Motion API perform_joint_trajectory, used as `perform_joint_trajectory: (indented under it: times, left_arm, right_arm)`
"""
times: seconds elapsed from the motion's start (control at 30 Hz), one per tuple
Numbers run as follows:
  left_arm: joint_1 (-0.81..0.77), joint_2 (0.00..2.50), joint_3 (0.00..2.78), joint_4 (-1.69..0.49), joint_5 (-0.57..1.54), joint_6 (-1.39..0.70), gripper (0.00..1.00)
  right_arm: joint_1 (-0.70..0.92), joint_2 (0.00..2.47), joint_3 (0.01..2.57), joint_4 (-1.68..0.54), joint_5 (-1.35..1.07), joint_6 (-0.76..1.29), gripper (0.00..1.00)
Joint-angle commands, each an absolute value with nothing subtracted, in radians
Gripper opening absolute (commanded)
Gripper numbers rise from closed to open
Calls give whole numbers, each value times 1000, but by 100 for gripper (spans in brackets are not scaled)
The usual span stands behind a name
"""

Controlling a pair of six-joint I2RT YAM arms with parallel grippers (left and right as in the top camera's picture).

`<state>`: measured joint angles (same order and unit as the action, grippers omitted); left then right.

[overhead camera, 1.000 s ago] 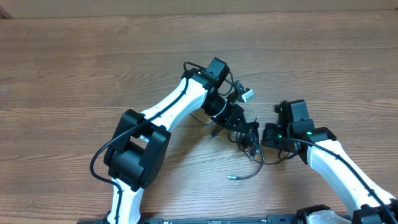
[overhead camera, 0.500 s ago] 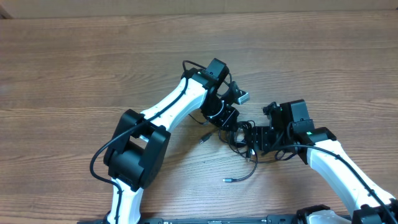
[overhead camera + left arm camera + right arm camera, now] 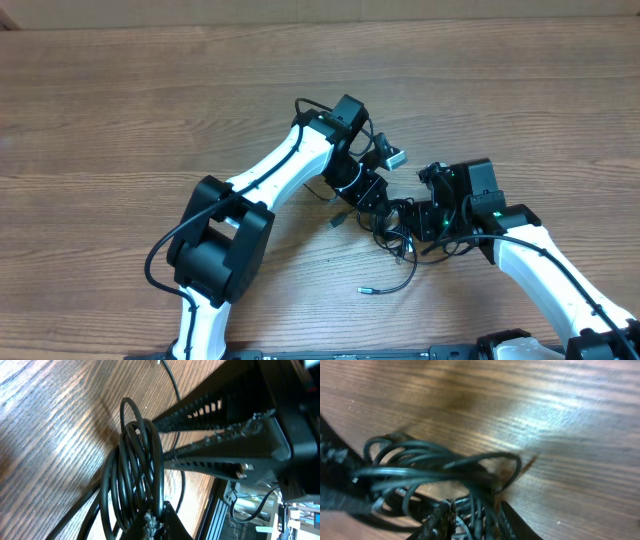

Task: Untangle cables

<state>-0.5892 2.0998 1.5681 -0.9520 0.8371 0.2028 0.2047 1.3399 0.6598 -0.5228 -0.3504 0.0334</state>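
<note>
Right end effector [image 3: 475, 520] advanced; it is part open around bundled cables and left end effector [image 3: 385, 205] pinches them.

Standing here, I can't read a single word, label, brand mark or number, not on the black cables [image 3: 400, 225], the white arm casings [image 3: 280, 165] or the wooden bench [image 3: 120, 100].
</note>
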Motion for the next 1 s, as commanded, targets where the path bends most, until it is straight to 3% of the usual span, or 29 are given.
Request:
perform_joint_trajectory:
  times: [0.0, 0.47, 0.77, 0.97]
  left_arm:
    - [-596, 2072, 1588, -953, 881, 233, 4]
    - [-596, 2072, 1588, -962, 918, 249, 4]
    - [-596, 2072, 1588, -965, 961, 270, 4]
    - [-596, 2072, 1588, -967, 958, 269, 4]
  right_arm:
    - [207, 1337, 630, -479, -315, 21, 29]
    - [208, 1337, 584, -413, -361, 21, 27]
    - [207, 1337, 584, -409, -360, 21, 4]
    - [207, 1337, 584, -418, -346, 61, 4]
